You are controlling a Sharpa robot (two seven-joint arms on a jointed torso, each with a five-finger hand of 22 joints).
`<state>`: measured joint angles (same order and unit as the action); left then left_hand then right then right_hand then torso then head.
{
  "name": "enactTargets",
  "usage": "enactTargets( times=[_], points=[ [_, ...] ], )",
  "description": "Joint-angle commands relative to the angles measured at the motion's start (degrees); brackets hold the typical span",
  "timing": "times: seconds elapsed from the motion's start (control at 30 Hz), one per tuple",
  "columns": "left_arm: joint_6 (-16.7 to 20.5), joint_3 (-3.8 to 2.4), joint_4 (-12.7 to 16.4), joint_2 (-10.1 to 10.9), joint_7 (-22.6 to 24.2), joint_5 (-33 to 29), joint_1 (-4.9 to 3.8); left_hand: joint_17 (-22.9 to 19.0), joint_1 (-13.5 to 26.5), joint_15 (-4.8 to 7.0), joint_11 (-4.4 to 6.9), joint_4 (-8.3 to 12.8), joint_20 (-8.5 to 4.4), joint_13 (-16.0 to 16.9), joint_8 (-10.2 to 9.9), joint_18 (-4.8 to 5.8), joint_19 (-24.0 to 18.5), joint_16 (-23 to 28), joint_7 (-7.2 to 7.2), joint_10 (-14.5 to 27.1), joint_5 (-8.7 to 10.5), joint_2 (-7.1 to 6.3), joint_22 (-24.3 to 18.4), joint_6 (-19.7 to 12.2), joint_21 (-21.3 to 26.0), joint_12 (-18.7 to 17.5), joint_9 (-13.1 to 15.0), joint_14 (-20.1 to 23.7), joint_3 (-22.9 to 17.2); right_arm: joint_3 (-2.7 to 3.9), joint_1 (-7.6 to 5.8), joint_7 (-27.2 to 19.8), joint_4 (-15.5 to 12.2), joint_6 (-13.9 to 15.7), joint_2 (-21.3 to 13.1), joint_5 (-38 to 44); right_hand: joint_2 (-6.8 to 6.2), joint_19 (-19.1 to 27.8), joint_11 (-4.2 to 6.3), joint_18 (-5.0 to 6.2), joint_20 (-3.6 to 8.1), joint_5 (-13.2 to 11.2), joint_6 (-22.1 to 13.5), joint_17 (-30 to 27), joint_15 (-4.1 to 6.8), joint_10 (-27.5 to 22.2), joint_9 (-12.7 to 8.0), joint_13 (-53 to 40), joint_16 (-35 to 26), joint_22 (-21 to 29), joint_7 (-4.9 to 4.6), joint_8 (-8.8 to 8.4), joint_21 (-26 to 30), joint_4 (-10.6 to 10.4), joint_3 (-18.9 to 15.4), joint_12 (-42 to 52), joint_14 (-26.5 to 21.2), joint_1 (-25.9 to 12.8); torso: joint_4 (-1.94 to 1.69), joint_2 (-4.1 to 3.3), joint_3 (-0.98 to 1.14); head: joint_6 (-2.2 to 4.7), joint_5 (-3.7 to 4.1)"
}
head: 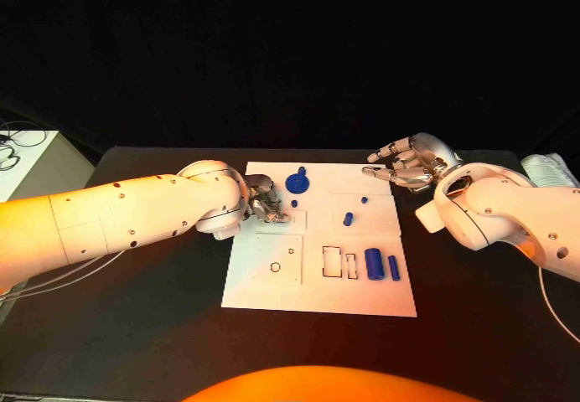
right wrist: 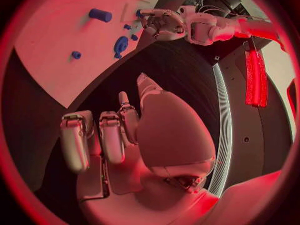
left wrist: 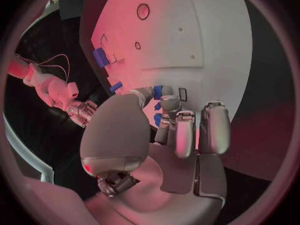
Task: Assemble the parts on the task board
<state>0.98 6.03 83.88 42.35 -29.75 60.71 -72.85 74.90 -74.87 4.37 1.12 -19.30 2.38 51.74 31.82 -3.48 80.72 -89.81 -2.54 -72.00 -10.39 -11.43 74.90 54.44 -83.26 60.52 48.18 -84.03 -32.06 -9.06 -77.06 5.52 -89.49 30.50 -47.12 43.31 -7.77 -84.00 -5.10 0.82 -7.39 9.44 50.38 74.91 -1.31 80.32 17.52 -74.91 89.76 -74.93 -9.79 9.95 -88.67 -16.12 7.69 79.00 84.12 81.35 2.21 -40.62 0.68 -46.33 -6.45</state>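
The left hand (head: 266,208) is reaching over the upper left part of the white task board (head: 272,289), fingers curled down above its surface. In the left wrist view small blue parts (left wrist: 157,119) are peeking out just past the fingertips (left wrist: 169,105), but the thumb and palm are hiding any contact, so I cannot tell whether the hand is pinching one or merely hovering over the board.

The right hand (head: 411,163) is hanging over the black counter (head: 145,327) just beyond the board's upper right corner, fingers spread and loosely bent, holding nothing.

Just beside the left hand, toward the right hand, a round blue part (head: 297,182) is lying on the board, with a tiny blue part (head: 294,203) close to it. 2 short blue parts (head: 348,219) are sitting between the hands. 2 blue cylinders (head: 375,264) are lying side by side nearer the robot, next to outlined rectangular recesses (head: 333,261).
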Motion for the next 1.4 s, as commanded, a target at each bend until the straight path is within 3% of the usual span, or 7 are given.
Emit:
enactTargets(
  times=[0.03,0.57,0.73,0.93,1.0,1.07,1.4],
  points=[
    [-0.2,0.05,0.4,-0.1,0.6,-1.6,0.1,15.1,0.4,-0.03,0.25,5.0,-0.11,-0.2,0.7,0.33,-0.2,-0.2,-0.08,-0.3,-0.23,-1.15,2.5,-0.8,0.3,-0.2,0.4,-6.0,-8.1,0.01,0.06,-0.3,0.0,-0.9,0.0,0.3,0.04,-5.1,0.0,-0.39,0.54,0.2,-0.4,15.1,0.42,-0.3,-0.1,-4.1,0.2,-14.0,-0.15,0.19,0.3,-0.1,0.4,-0.1,5.9,-0.5,0.02,0.02,0.0,-0.04,-0.06],
    [-0.4,-0.51,1.6,0.9,1.2,-7.2,0.09,15.1,4.7,-0.21,-0.07,11.2,0.0,-0.9,2.9,0.24,-0.5,-0.2,-0.56,-0.3,-0.52,-2.17,2.3,-2.0,0.5,-0.7,2.2,-6.0,-18.3,0.01,0.17,-0.3,0.0,-1.2,0.1,0.3,0.06,-5.0,0.01,-0.36,0.55,0.2,-0.5,15.1,0.42,-0.3,-0.1,-4.1,0.2,-13.9,-0.14,0.25,0.4,-0.1,0.4,-0.1,5.9,-0.6,0.06,0.02,0.02,-0.01,-0.16],
    [-2.4,-1.6,1.9,1.7,1.4,-10.7,0.03,14.7,5.3,-0.34,-0.24,12.0,0.05,-1.5,3.0,0.11,-0.9,0.2,-0.78,0.0,-0.17,-1.38,1.8,-2.3,0.8,-1.1,2.4,-5.8,-19.3,0.01,0.19,-0.2,0.1,-1.4,0.0,0.3,0.06,-5.0,0.01,-0.36,0.55,0.2,-0.5,15.1,0.42,-0.3,-0.1,-4.1,0.2,-13.9,-0.14,0.25,0.4,-0.1,0.4,-0.1,5.9,-0.6,0.02,0.05,0.04,0.05,-0.08],
    [-7.1,-2.47,1.3,2.3,1.5,-13.6,-0.72,13.9,6.6,-0.75,-0.7,12.8,0.35,-2.7,3.2,-0.18,-2.0,0.9,-1.27,1.4,1.08,0.45,0.7,-3.2,1.6,-2.1,2.7,-5.5,-19.8,0.01,0.21,-0.2,0.1,-1.5,0.0,0.3,0.06,-5.0,0.01,-0.36,0.55,0.2,-0.5,15.1,0.42,-0.3,-0.1,-4.1,0.2,-13.9,-0.14,0.25,0.4,-0.1,0.4,-0.1,5.9,-0.6,0.04,0.06,0.05,0.12,-0.02],
    [-8.9,-2.6,0.7,2.3,1.4,-14.1,-1.13,13.0,7.6,-1.2,-1.21,13.5,0.76,-4.4,3.3,-0.52,-3.2,1.7,-1.71,3.3,5.76,2.68,-0.6,-4.5,2.5,-3.3,3.0,-5.0,-20.1,0.01,0.22,-0.2,0.2,-1.5,0.0,0.3,0.06,-5.0,0.01,-0.36,0.55,0.2,-0.5,15.1,0.42,-0.3,-0.1,-4.1,0.2,-13.9,-0.14,0.25,0.4,-0.1,0.4,-0.1,5.9,-0.6,0.05,0.06,0.06,0.11,-0.04],
    [-10.5,-2.67,-0.1,2.1,1.4,-14.5,-1.54,12.5,8.1,-1.39,-1.42,13.6,0.93,-5.5,3.4,-0.67,-3.8,2.2,-1.98,4.5,6.5,3.41,-1.2,-5.0,2.9,-4.1,3.2,-4.8,-20.3,0.01,0.22,-0.2,0.2,-1.6,0.1,0.3,0.03,-5.0,0.01,-0.37,0.55,0.2,-0.5,15.1,0.42,-0.3,-0.1,-4.1,0.2,-13.9,-0.14,0.28,0.3,-0.1,0.4,-0.1,5.9,-0.6,0.08,0.05,0.08,0.09,-0.04],
    [-18.1,-2.74,-4.3,-0.1,1.1,-15.1,-3.03,10.9,15.4,-2.46,-2.51,15.5,1.89,-8.2,5.1,-1.33,-6.2,3.4,-3.04,9.4,7.21,7.24,-3.4,-7.3,4.5,-4.5,4.2,-3.7,-27.7,0.0,0.24,-0.2,0.3,-1.7,0.1,0.3,0.01,-5.0,0.01,-0.34,0.55,0.3,-0.5,15.1,0.43,-0.3,-0.1,-4.1,0.2,-13.9,-0.14,0.31,0.4,0.0,0.4,-0.1,5.9,-0.6,0.08,0.02,0.04,0.0,0.06]
  ],
)
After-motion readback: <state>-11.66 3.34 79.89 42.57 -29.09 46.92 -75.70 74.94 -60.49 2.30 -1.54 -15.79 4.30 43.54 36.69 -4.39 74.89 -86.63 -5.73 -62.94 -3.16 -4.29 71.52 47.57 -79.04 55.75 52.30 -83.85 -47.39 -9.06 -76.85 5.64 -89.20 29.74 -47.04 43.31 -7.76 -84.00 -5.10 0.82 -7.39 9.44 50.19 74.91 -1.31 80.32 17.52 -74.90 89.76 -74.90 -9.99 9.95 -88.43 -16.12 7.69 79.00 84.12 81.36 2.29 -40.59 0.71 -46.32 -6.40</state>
